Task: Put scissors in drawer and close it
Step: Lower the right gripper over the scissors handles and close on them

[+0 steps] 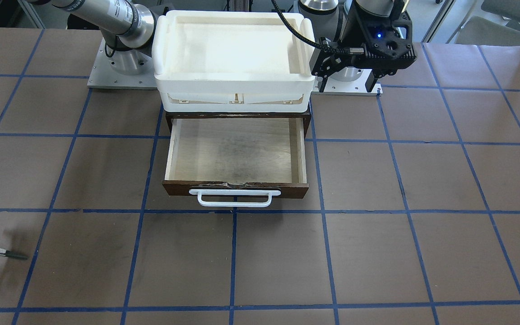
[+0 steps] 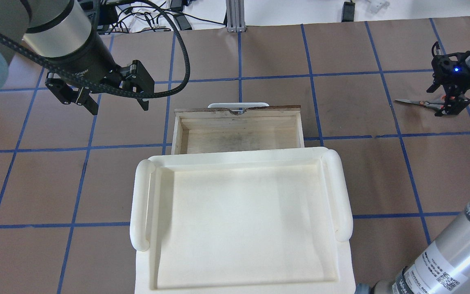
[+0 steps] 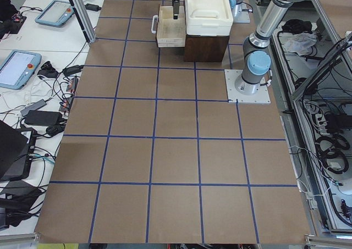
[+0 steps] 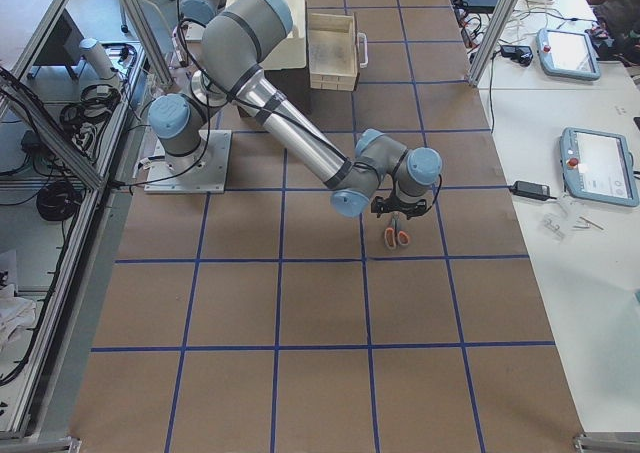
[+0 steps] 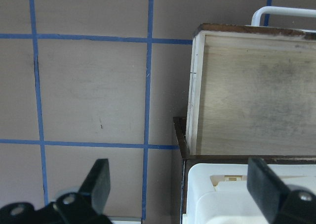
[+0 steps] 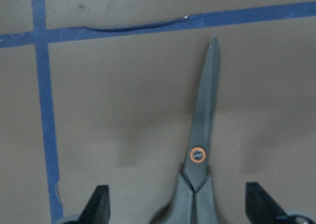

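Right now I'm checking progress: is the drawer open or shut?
Open. The drawer is pulled out of its cabinet, its bare plywood floor showing; the scissors lie on the table, outside it.

No word can be read on the black wrist collar [image 2: 80,74] of the left arm [image 2: 51,28], as seen in the overhead view. "UNIVERSAL ROBOTS" is printed on a white label [image 2: 439,265] on the right arm [image 2: 469,228]. The small codes beside it cannot be read.

In the overhead view you have bare worktop [image 2: 353,110] from the scissors [image 2: 416,102] at three o'clock across to the drawer [image 2: 239,121], open-topped and reachable from above, with only the white tray [image 2: 239,157] rising at its six o'clock edge.
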Available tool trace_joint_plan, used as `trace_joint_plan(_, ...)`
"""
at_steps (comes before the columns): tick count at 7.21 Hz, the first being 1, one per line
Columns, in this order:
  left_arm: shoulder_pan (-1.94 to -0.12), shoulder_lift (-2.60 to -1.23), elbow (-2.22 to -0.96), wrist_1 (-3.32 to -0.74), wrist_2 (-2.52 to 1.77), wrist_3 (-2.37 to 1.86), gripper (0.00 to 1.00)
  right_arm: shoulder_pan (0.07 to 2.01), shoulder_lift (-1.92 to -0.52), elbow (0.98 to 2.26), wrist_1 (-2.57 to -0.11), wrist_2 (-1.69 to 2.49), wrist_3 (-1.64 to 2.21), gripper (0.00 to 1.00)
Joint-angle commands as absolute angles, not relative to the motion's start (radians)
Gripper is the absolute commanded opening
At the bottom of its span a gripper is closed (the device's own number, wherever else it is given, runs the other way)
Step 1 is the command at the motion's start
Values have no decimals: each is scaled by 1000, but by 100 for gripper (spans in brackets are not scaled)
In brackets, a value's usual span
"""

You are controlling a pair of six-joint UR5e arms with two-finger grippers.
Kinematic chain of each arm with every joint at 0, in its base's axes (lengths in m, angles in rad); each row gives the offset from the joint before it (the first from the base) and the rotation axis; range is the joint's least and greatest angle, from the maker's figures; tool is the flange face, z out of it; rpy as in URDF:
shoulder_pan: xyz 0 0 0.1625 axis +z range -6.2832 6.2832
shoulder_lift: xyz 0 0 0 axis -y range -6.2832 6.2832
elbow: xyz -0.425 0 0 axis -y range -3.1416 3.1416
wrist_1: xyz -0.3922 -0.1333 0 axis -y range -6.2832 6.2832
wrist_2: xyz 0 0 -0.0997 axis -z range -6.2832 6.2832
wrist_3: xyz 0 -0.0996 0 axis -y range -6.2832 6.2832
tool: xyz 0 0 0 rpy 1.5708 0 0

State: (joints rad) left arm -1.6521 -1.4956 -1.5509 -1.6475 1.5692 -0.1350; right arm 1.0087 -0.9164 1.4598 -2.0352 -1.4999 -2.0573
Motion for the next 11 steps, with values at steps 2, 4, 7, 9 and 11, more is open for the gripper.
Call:
trace_joint_plan(2, -1652, -1496, -1551, -1647, 1569, -135, 100, 1009, -911, 1474, -2138, -1517, -2026, 70)
trace_joint_plan(4, -1652, -1496, -1551, -1647, 1569, -135, 100, 1014, -911, 1483, -2135, -1514, -2025, 62)
trace_joint_plan(7, -1652, -1494, -1551, -1647, 1569, -135, 100, 1015, -908, 1499, -2147, -1511, -2026, 62)
trace_joint_plan(9, -1652, -1494, -1551, -1647, 1569, -135, 100, 1015, -905, 1499, -2148, -1511, -2026, 43)
trace_joint_plan(11, -1652, -1494, -1551, -1647, 1569, -135, 100, 1015, -905, 1499, -2148, -1516, -2026, 15)
